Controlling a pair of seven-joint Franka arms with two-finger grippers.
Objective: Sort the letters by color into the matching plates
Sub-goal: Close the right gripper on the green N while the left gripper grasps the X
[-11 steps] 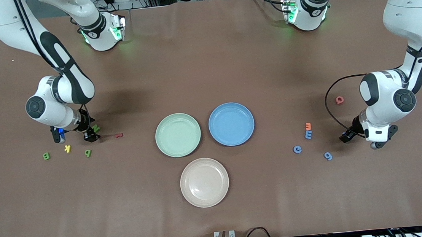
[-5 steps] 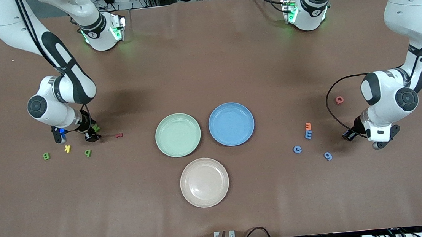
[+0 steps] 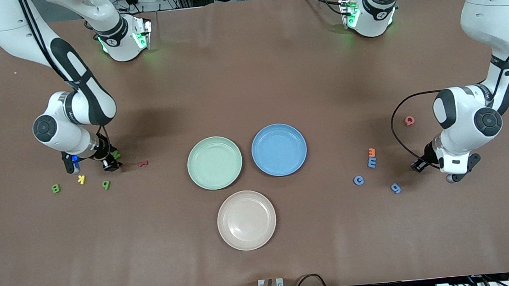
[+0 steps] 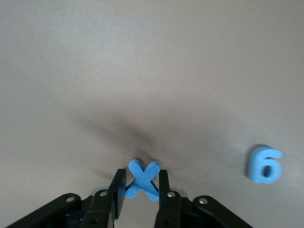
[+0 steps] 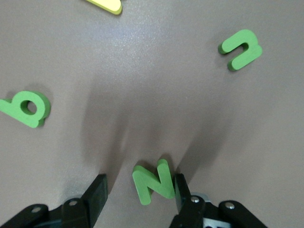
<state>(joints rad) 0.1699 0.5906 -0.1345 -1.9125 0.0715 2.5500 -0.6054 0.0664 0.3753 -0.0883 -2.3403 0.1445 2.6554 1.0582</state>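
The left gripper (image 4: pixel 138 190) pinches a light, slightly squashy blue X (image 4: pixel 142 179) by its crossing on the table (image 3: pixel 248 70) at its own end, while the right gripper (image 5: pixel 137 197), fingers spread, straddles a green N (image 5: pixel 154 181) best taken across its flat sides.

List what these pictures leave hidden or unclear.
- Front view: the blue X in the left gripper is hidden by that arm's wrist.
- Front view: the green N at the right gripper is mostly covered by that wrist.
- Right wrist view: the yellow letter is cut off by the edge.
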